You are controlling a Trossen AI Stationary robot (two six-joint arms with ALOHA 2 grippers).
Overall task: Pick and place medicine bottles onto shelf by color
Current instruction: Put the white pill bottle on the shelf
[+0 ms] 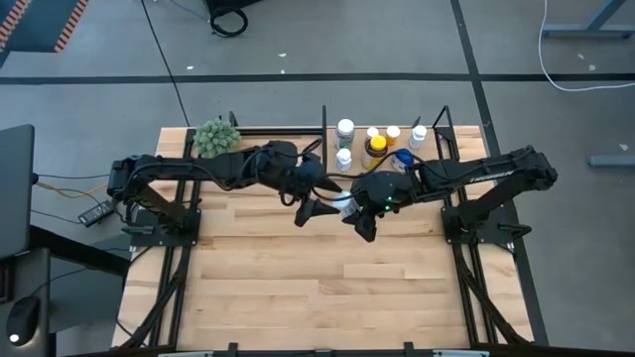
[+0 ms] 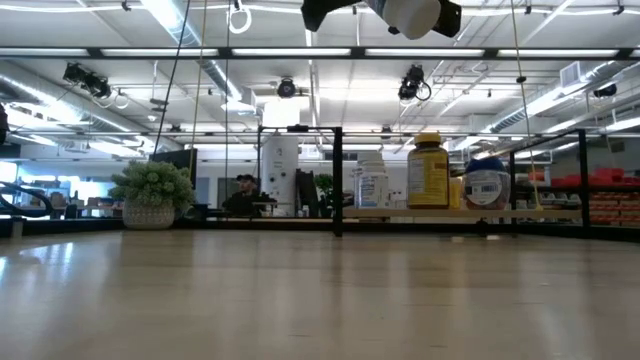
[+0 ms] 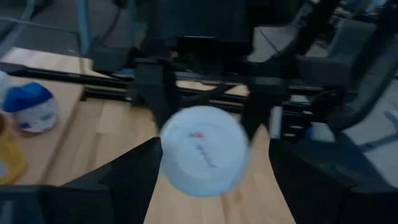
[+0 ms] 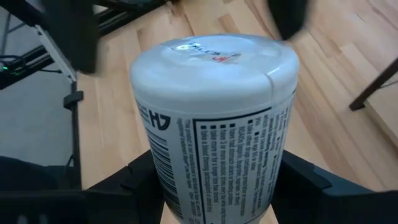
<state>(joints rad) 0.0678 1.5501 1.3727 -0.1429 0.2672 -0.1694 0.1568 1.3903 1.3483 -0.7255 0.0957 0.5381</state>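
Note:
A white medicine bottle point(image 1: 342, 204) with a printed label is held in the air over the middle of the table. My right gripper point(image 4: 221, 180) is shut on it. My left gripper point(image 3: 214, 146) is open, its two fingers standing on either side of the bottle's flat base end point(image 3: 202, 149); I see a gap on at least one side. The shelf point(image 1: 298, 130) stands at the table's far edge. Several bottles stand on it, among them an amber one with a yellow lid point(image 1: 374, 149) and a blue-lidded one point(image 1: 402, 159). My right gripper pinches the bottle's labelled body point(image 4: 186, 155) between its two fingers point(image 4: 140, 180), one on each side. The fingers come slanting down from the table's right side. The bottle lies on its side, base point(image 4: 214, 53) pointing away from the wrist toward my left gripper, lifted clear of the table.
A green potted plant sits on the table, well left of the shelf. The low view shows the shelf's black posts point(image 2: 338, 180) and the bottles point(image 2: 428, 170) behind them. The near half of the plank table point(image 1: 317, 288) is bare wood.

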